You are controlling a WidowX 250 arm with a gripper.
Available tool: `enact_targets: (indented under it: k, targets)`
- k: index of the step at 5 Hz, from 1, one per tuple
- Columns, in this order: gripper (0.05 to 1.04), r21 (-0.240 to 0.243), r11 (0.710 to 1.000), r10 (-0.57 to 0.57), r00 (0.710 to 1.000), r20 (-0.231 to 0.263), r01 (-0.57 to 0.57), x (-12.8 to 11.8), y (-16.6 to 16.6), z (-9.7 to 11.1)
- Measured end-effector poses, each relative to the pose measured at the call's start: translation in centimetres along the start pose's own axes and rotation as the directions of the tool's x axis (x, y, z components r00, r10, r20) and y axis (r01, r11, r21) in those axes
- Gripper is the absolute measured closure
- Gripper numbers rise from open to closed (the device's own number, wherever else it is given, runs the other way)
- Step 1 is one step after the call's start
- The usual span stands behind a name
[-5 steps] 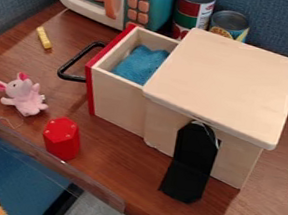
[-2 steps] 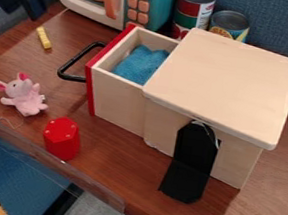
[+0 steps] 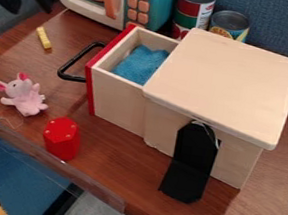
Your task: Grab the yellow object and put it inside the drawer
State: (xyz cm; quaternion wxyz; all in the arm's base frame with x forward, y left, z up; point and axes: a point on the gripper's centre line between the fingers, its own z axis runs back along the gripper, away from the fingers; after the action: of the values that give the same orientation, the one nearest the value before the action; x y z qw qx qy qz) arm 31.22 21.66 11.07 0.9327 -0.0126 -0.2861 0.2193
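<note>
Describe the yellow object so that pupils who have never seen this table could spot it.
Find the wooden box and its open, red-fronted drawer with a black handle. Left of that handle, on the tabletop, lies a small yellow stick. Unlike the pink plush toy and chunky red block nearer the camera, it is thin and lies flat.

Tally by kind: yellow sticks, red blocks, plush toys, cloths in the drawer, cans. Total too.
Yellow stick: 1
Red block: 1
Plush toy: 1
Cloth in drawer: 1
Cans: 2
Total: 6
</note>
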Motion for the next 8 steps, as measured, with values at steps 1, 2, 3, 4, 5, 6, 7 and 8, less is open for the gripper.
enact_targets:
  k: [1,2,3,4,5,6,7,8]
  targets:
    - [0.083,0.078,0.991,0.110,0.994,-0.010,-0.108,1.1,-0.9,-2.1]
    - [0.083,0.175,0.947,0.270,0.963,0.022,-0.270,2.6,-1.3,-3.5]
    - [0.083,0.220,0.913,0.346,0.938,0.025,-0.343,3.3,-1.3,-4.1]
    - [0.083,0.211,0.892,0.409,0.912,-0.004,-0.399,3.0,-0.9,-4.7]
    - [0.083,0.207,0.853,0.494,0.869,-0.023,-0.479,2.1,1.9,-4.8]
    - [0.083,0.186,0.835,0.531,0.847,-0.029,-0.518,2.1,3.5,-4.4]
    - [0.083,0.212,0.832,0.535,0.843,-0.061,-0.513,1.9,4.4,-4.8]
    - [0.083,0.221,0.816,0.562,0.824,-0.079,-0.535,1.5,4.5,-5.5]
